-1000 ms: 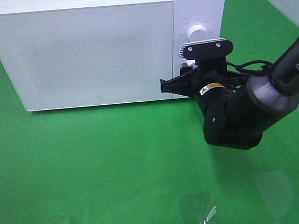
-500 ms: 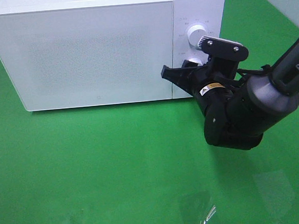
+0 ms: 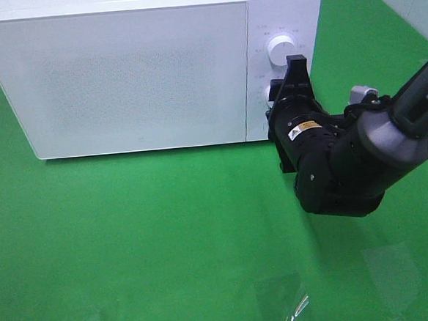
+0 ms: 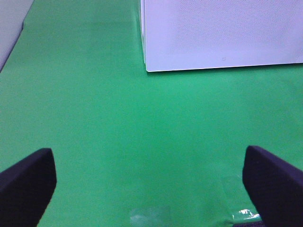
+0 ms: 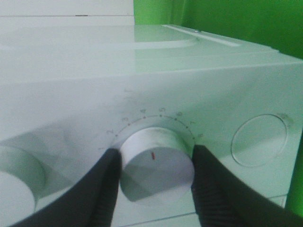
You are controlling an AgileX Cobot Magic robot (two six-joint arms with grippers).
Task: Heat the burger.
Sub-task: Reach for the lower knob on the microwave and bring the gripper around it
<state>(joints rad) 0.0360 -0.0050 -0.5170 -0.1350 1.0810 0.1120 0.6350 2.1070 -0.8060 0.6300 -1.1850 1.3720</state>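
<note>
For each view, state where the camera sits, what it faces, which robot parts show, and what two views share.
Exterior high: overhead, facing down on the microwave; right arm, right gripper show.
Left wrist: low over green mat, facing microwave corner; left gripper, jaws apart.
Right wrist: close on the lower dial, jaws gripping it.
Shared: exterior high also shows that dial.

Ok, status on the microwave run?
Right end effector shut on lower knob. Left end effector open over mat. Burger not in view, microwave door closed. Nothing blocking the knob.

White microwave (image 3: 283, 9), fine grey dot pattern on door (image 3: 127, 78); white dial (image 5: 158, 177), red tick (image 5: 152, 155); green tabletop (image 3: 131, 240); black right gripper (image 5: 155, 152).
</note>
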